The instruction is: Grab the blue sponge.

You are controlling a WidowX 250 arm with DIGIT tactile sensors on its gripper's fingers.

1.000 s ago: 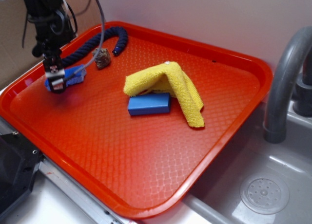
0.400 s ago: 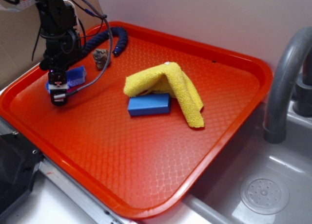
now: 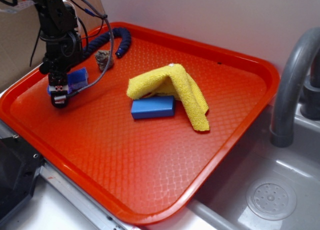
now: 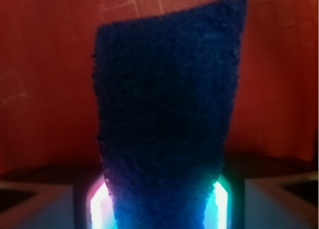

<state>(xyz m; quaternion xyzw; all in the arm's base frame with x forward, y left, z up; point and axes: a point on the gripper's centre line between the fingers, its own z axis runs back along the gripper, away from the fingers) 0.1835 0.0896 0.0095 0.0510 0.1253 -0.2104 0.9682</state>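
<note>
Beside the grey sink [image 3: 280, 190] and its curved faucet [image 3: 292, 85], we see a big red tray [image 3: 150, 165] filling most of the exterior view, its surface patterned with a fine diamond texture. Over its far left corner stands our black arm [image 3: 57, 25], cables looping off it, reaching down toward the tray. Near the tray's middle lies a crumpled yellow cloth [image 3: 172, 90], draped partly over a smooth blue rectangular block [image 3: 152, 107] that touches its near edge. Along the far left rim curls a dark navy rope [image 3: 107, 40], and just beside its end sits a small brownish lump [image 3: 104, 59] that we cannot identify.

Our gripper [image 3: 59, 92] hangs at the tray's left side, closed on the blue sponge [image 3: 76, 79], which sticks out to the right of the fingers; whether it is clear of the tray floor we cannot tell. From the wrist view the sponge [image 4: 167, 114] fills the centre, its rough dark-blue face rising between the two lit finger pads [image 4: 222, 201], with red tray behind it.
</note>
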